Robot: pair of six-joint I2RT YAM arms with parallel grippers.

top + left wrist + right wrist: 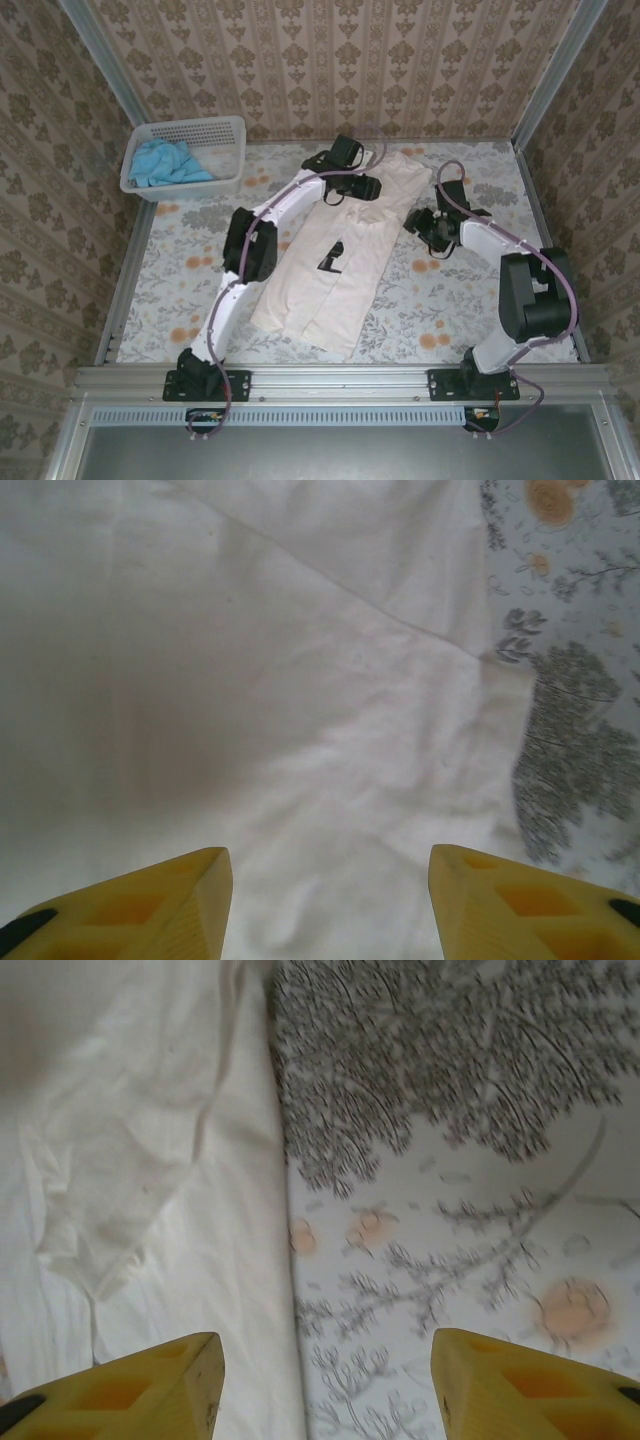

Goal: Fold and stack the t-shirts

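A: Top view, first entry?
B: Large cream-white short-sleeved cloth t-shirt (335, 265), long axis running away from the bases. Left claw (352, 186) is over its far end, and right claw (425, 228) is just beside its right edge.
A: Left wrist?
B: Left claw (328, 858) spread, t-shirt (250, 680) directly beneath.
A: Right wrist?
B: Right claw (325, 1340) spread, straddling the edge, with t-shirt (150, 1160) leftward and floral-patterned desk (460, 1180) rightward.

High rear camera overlooks the table (470, 300); both wrist cameras closely share the cream shirt (300, 730).

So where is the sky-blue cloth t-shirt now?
In the top view, the sky-blue cloth t-shirt lies crumpled inside the white perforated plastic basket at the far left corner.
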